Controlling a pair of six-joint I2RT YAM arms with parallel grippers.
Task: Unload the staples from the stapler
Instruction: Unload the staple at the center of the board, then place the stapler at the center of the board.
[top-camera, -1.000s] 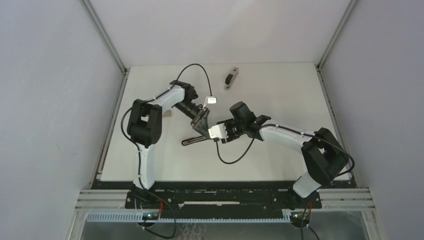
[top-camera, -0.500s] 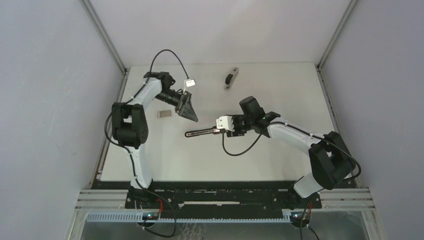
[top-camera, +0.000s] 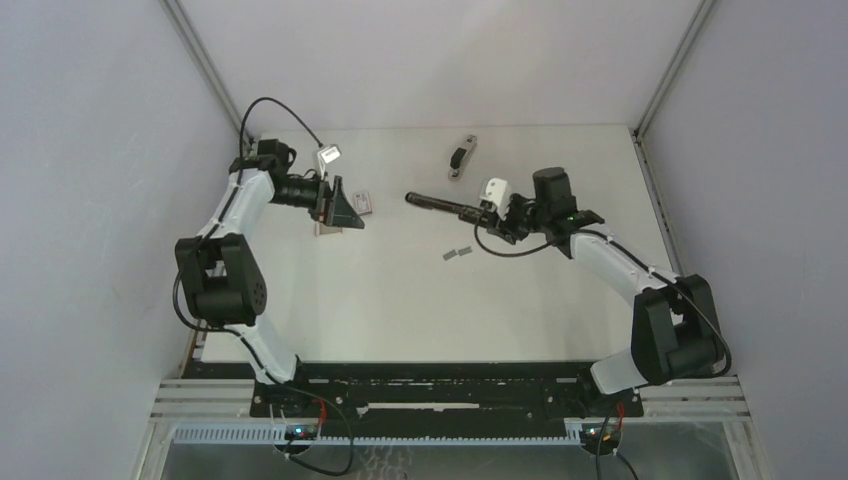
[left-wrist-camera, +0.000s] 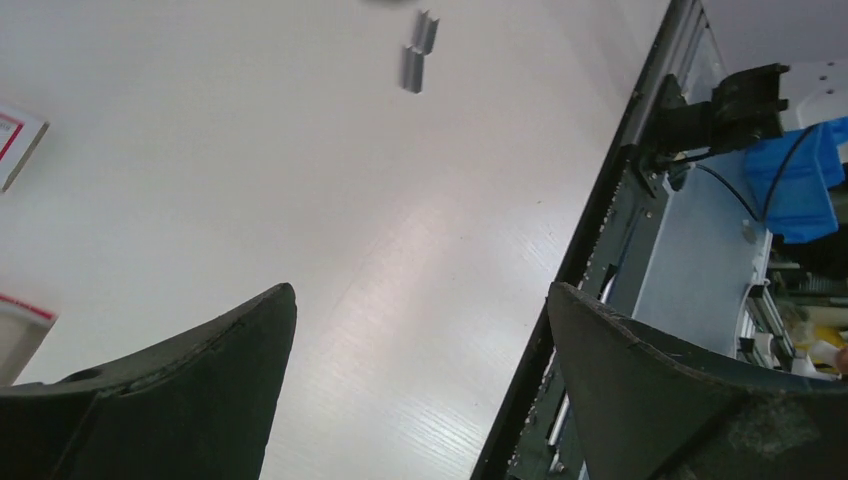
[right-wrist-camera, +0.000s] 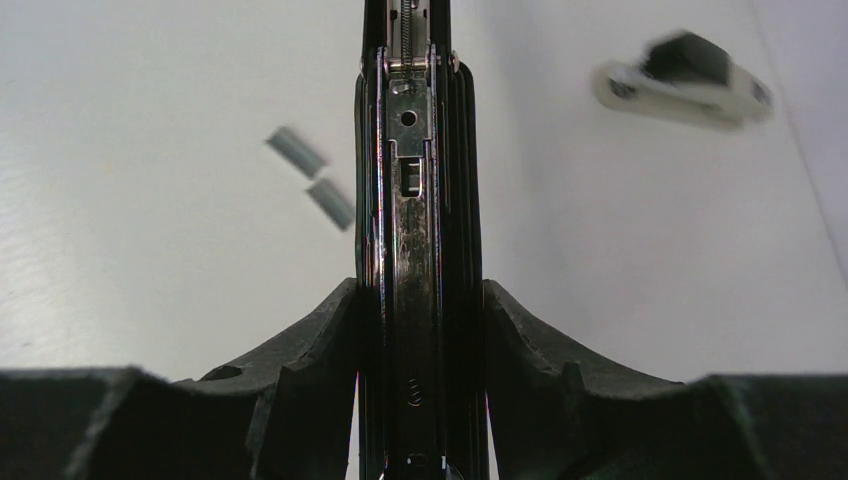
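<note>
on the white worktop (top-camera: 400, 310) the right fingers (right-wrist-camera: 315, 345) are pinching the black stapler (right-wrist-camera: 410, 200). its long axis points away from the wrist, toward the left arm. the left fingers (left-wrist-camera: 200, 385) are spread and hold nothing. the staples (top-camera: 457, 253), two short strips almost end to end, lie on the worktop near the stapler, on the side of the arm bases. they are nearer to the right arm and well apart from the left one.

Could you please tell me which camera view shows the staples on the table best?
The right wrist view: the staples lie as two separate strips, largest, left of the stapler held in the right gripper. The left wrist view shows them smaller, near its top edge; the top view shows only a tiny grey mark.
</note>
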